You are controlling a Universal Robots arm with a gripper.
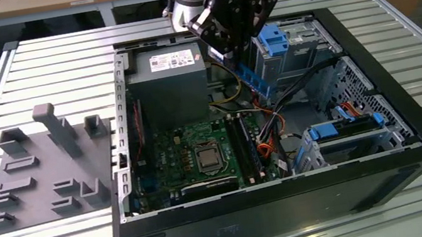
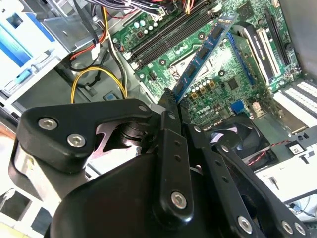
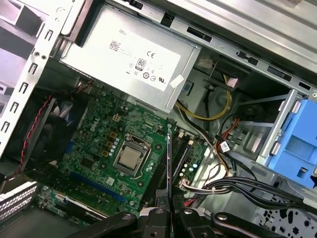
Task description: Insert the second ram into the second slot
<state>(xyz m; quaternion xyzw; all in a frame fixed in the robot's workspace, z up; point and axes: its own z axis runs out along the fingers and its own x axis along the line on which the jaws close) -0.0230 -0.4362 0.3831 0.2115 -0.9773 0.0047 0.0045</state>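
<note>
**A:** What is in your hand just now?

**B:** My hand (image 2: 171,101) is closed on the memory stick (image 2: 203,54). I pinch it near its middle, flat faces between my fingers (image 2: 167,129), so an end reaches out on either side of them. I judge that this grip leaves both ends and the long edges free.

**A:** And where does the stick sit?

**B:** In the air, inside the open top of the computer case (image 1: 290,190). It is well above the green board (image 3: 94,134) and touches nothing but me. In the first wrist view I see it edge-on, a thin dark line running over the long black slots (image 3: 184,154) beside the processor (image 3: 130,157). It is in none of them yet. Which slot is the second one, and whether another is filled, I cannot tell.

**A:** How much room is there around it?

**B:** Tight at the sides, open below. Just past the slots a bundle of cables (image 3: 237,184) crosses. Further out, the grey power supply (image 1: 167,84) stands on the exterior view's left of me and the blue brackets (image 1: 274,38) of the drive cage on its right. I hang in the gap between them. Beyond those the case walls close the space, so the way in is from above. Outside the case, on the slatted bench (image 1: 41,62), a grey tray (image 1: 42,177) of holders lies well apart on the exterior view's left.
</note>
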